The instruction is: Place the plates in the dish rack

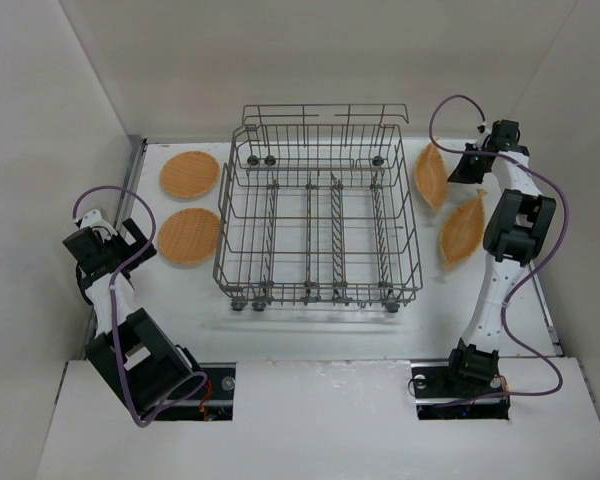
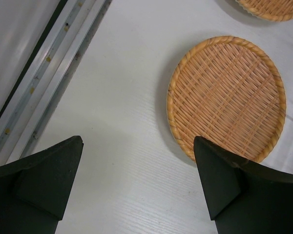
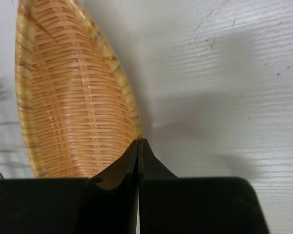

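The grey wire dish rack (image 1: 318, 288) stands mid-table with no plates in it. Two woven orange-tan plates lie flat left of it, one far (image 1: 190, 173) and one near (image 1: 189, 235). My left gripper (image 1: 132, 240) is open and hovers just left of the near plate (image 2: 227, 95); its midpoint (image 2: 137, 141) is over bare table. Right of the rack, two leaf-shaped plates lie on the table: one (image 1: 430, 175) and one (image 1: 462, 232). My right gripper (image 1: 468, 165) is shut (image 3: 139, 141) and empty at the rim of the first of these plates (image 3: 73, 97).
White walls enclose the table on three sides. A metal rail (image 2: 49, 73) runs along the table's left edge close to my left gripper. The far flat plate's edge (image 2: 271, 9) shows at the top of the left wrist view. The right arm's forearm (image 1: 518, 225) stands beside the second leaf-shaped plate.
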Available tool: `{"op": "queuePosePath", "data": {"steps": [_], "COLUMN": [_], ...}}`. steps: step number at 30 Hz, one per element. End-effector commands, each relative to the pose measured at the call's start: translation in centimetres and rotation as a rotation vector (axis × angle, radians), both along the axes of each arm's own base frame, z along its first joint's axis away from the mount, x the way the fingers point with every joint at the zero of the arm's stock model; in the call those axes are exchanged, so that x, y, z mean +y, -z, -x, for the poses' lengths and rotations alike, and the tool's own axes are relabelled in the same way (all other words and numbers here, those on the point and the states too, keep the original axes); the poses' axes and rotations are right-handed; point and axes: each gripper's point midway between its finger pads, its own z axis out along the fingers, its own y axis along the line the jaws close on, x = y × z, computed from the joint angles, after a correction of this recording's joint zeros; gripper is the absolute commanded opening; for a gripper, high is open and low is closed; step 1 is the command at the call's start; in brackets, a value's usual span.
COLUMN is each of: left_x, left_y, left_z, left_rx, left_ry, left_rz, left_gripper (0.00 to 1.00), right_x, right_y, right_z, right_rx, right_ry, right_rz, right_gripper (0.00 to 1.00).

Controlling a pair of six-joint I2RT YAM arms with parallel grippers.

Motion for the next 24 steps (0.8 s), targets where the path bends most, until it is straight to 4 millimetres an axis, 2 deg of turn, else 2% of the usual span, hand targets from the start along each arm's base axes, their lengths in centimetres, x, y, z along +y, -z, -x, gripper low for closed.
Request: {"op": "queuePosePath", "data": {"steps": [1,3,5,10,11,18,24], "left_x": [0.7,0.7,0.7,0.6,0.6,0.6,0.6], "left_y": [-2.0,-1.9,-1.9,-1.8,-1.8,-1.8,-1.8], "left_z": [-1.1,-1.1,-1.3,-1.3,-1.3,-1.2,-1.3], "left_rx": [-0.037,-0.035,-0.033,-0.026,-0.026,-0.027,-0.023], "left_ry": [0.016,0.016,0.019,0.024,0.024,0.022,0.024], "left_rz": [-0.041,-0.039,-0.039,-0.036,-0.036,-0.037,-0.033], "left_gripper": [1.00,1.00,1.00,1.00,1.00,1.00,1.00], "right_x": [0.2,0.2,0.3,0.5,0.6,1.5,3.7], "right_y": [-0.4,-0.7,-1.2,-1.6,-1.6,-2.3,-1.8], "right_z": [-0.3,-0.3,-0.5,-0.9,-0.9,-1.5,-1.6], "right_rx": [-0.005,-0.008,-0.019,-0.033,-0.033,-0.057,-0.038], "right_ry": [-0.009,-0.009,-0.011,-0.027,-0.032,-0.062,-0.124], "right_rz": [0.012,0.015,0.012,0.004,-0.001,-0.007,-0.043], "right_gripper": [0.08,0.15,0.30,0.44,0.49,0.49,0.49]}}
